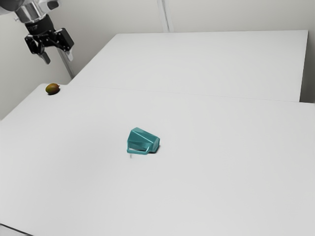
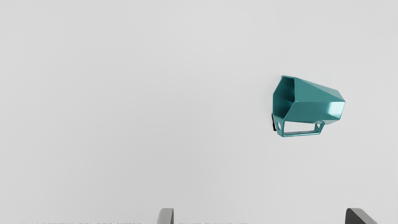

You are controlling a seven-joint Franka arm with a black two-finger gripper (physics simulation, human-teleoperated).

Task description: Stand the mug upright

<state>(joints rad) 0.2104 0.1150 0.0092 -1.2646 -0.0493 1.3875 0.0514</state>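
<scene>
Nearest to the wrist camera are the two grey fingers [image 2: 166, 217] of our black two-finger gripper [image 1: 58, 57], spread wide apart from each other. We see the gripper raised at the upper left of the exterior view, well apart from the mug.

Lower in that same upper left area we have a small round orange-brown and green fruit [image 1: 52, 89], resting near the corner of the smooth white tabletop [image 1: 206, 182]. It sits well away from the mug, off to one side. Bare white surface lies between the two, and more of it surrounds the mug on every side. Beyond a faint seam, a second white surface [image 1: 206, 64] stretches across the upper middle and upper right, with a pale wall [image 1: 236, 14] behind it. A thin dark line [image 1: 15, 229] cuts the lower left corner.

Our teal faceted mug [image 1: 138, 139] lies on its side near the centre of the exterior view. Its wide mouth faces that view's left, its narrower base the right, and its angular handle [image 1: 138, 152] points toward the lower edge. We notice a bright gleam on a facet by the base.
</scene>
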